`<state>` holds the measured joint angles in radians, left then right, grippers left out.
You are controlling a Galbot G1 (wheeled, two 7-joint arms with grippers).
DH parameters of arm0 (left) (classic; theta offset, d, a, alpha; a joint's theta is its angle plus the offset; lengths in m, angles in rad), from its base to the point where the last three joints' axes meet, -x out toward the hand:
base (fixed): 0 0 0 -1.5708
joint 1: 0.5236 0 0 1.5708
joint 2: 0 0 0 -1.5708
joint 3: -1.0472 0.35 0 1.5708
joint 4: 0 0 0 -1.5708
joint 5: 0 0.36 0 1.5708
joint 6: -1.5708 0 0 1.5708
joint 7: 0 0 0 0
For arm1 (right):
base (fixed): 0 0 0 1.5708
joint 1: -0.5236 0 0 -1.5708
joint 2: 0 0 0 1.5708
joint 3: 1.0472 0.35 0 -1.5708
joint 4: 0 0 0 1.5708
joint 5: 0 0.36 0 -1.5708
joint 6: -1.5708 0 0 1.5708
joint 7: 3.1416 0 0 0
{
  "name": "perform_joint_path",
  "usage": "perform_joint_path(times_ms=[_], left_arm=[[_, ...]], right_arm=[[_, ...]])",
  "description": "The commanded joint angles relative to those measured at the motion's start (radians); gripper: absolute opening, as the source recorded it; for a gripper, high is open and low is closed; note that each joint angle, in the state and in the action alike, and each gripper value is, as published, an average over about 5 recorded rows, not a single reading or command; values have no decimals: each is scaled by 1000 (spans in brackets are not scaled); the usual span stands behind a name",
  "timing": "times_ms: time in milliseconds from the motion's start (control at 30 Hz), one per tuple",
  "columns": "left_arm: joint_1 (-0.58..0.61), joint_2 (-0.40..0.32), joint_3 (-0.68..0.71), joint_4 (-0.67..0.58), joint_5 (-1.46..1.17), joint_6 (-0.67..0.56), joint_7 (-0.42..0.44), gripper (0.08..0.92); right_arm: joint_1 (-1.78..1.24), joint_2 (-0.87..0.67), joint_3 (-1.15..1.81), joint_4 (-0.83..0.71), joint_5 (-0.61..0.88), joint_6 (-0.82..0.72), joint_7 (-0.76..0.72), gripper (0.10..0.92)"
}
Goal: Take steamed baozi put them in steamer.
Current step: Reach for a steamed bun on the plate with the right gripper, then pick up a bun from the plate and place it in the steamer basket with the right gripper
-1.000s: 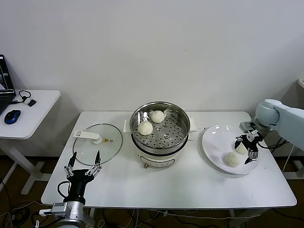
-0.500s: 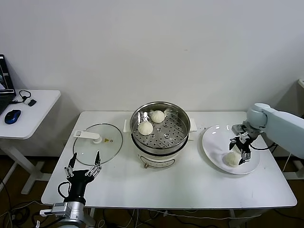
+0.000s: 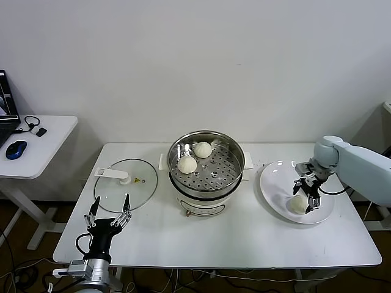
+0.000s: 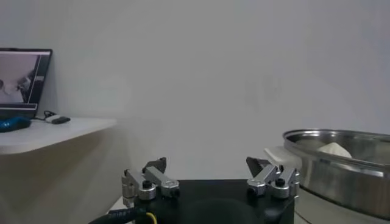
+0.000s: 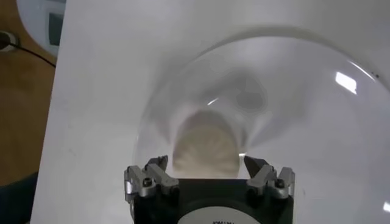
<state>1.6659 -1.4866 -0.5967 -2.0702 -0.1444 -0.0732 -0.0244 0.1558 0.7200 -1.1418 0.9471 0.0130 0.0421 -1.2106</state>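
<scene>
On the table [image 3: 244, 244], the steamer [image 3: 206, 160] holds two steamed baozi at its 11 o'clock. The white plate [image 3: 272, 183] sits at the steamer's 3 o'clock. Over the last second the right end effector [image 3: 303, 196] has swung inward across it and now straddles one bun [image 3: 297, 205], fingers spread, ready to close. The left end effector [image 3: 109, 207], also spread, idles at 7 o'clock.

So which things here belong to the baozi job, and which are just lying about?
Belongs to the job:
- steamer, two baozi already inside
- baozi on the plate
- white plate
- right end effector, open over that baozi

Just lying about:
- glass lid
- left end effector, parked, open
- side table with mouse
</scene>
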Motion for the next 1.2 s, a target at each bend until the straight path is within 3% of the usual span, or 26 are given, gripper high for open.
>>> perform_joint_path(times_ms=[33,467,833,1200], left_arm=[[2,-1,0,1,0,-1,0,823],[3,-1,-2,3,-2,-2,-1,823],[2,-1,-1,6,-3,-2,-2,823],[3,-1,-3,3,-4,-1,-3,823]], right_arm=[[-17,10,16,-12,-16,2,2,823],[-26,17,23,-15,-35,2,2,814],[-27,8,25,-8,-33,0,3,728],[0,-4,19,18,-11,-3,2,691]])
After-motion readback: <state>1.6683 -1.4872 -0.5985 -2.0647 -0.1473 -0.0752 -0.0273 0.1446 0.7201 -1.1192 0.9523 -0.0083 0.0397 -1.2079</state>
